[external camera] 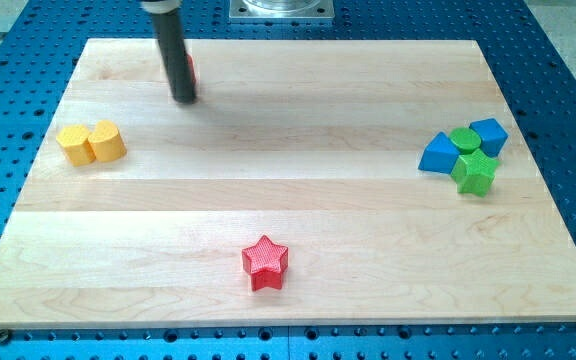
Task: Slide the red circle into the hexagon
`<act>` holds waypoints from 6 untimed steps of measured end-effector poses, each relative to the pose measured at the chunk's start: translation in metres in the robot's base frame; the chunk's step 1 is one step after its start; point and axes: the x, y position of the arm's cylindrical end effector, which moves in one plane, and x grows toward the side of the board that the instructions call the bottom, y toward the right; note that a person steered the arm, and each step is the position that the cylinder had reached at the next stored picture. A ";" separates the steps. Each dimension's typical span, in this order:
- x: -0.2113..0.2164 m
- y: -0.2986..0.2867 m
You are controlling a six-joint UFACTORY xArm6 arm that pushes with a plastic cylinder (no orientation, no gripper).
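My tip (pixel 184 99), a bare rod without jaws, touches the mostly hidden red block (pixel 192 70).

A pale wooden board (pixel 288 200) carries three groups of blocks: a yellow hexagon (pixel 71 144) touching a yellow heart (pixel 107 142) at far left; a red star (pixel 265 262) alone near centre; blue (pixel 438 154) (pixel 489 135) and green (pixel 465 138) (pixel 475 172) blocks clustered right.

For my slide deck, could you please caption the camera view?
My tip hides most of the red circle, above-right of the yellow hexagon.
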 end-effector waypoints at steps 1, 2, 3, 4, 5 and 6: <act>-0.034 0.029; -0.071 0.008; 0.004 -0.054; 0.032 -0.082; 0.031 -0.088; 0.048 -0.099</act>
